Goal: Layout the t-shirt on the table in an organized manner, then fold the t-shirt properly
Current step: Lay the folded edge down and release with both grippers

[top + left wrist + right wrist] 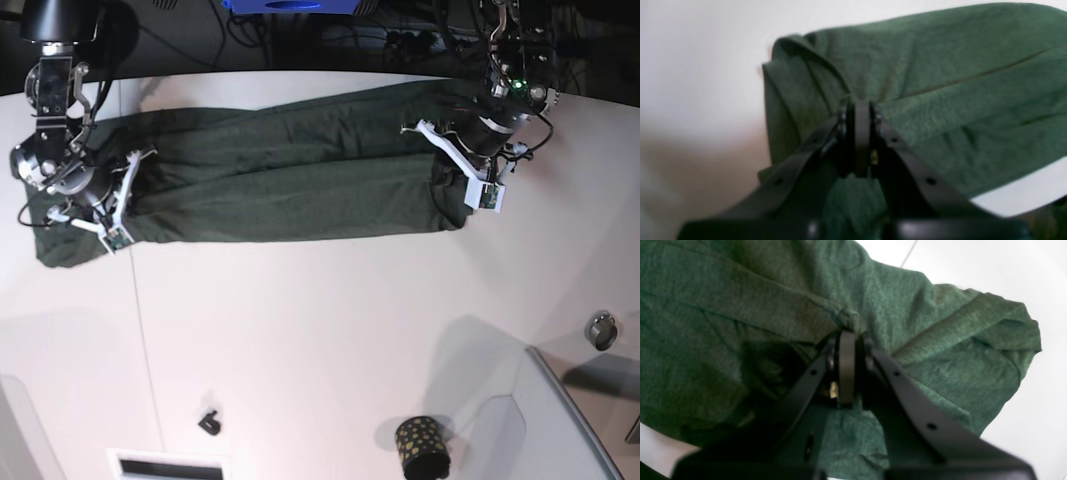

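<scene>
We see the t-shirt (290,190) stretched as a long dark green band across the far part of the table (330,330), running nearly the whole span between our two arms. Its far edge lies close to the table's curved far rim; its near edge is a fairly straight line, and in front of it the white top lies bare over a broad stretch toward the camera.

Our left gripper (858,110) is clamped shut on the t-shirt (940,86), jaws pressed together with a pinch of fabric bunched between them. Past the pinch, the cloth ends in a rolled, folded edge with white table (700,60) beyond it. In the base view this gripper (470,160) sits at the shirt's end on that view's right, where the fabric is gathered into a lump.

Our right gripper (846,340) is likewise closed tight on the t-shirt (740,306), creases fanning out from the pinch. A loose flap with a seam line extends past it and ends over the white table (1023,273), where a thin seam line shows. In the base view this gripper (105,205) holds the shirt's other end, with a flap hanging out toward the table's side edge.

Nearer the camera, well apart from the cloth, stand a black gold-dotted cup (422,447), a small dark clip-like object (209,422), a grey raised panel (570,420) and a small metal ring (600,329)
</scene>
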